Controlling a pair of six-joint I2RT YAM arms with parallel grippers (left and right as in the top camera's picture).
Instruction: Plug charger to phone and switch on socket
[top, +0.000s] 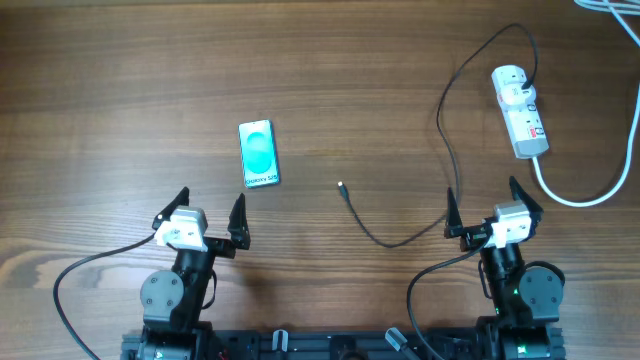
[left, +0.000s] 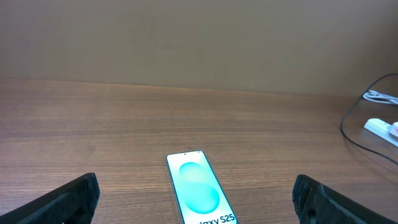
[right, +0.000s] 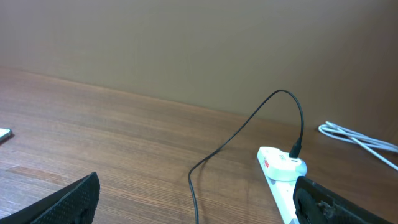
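By my reading the task is only beginning, as nothing is being held yet. Both arms are hanging back at the near edge of the wooden table (top: 100, 80). The left gripper (top: 209, 203) and right gripper (top: 482, 193) are each standing empty with fingers spread wide.

The socket (top: 520, 112) is lying at the far right, with its white cord (top: 585, 203) looping away. The phone (top: 259, 154) is lying flat, screen up, just ahead of the left gripper. The charger (top: 440, 115) is trailing from its white head (top: 507, 78), which seems to be sitting in the socket's far end. It is running past the right gripper to its tip (top: 341, 185), which is lying loose, well apart from the phone.

The next move is calling for a pinch close behind that tip, then lining it up with the phone's port. The port is not showing, the switches are too small to read, and the left wrist view is cutting off the phone's near end.
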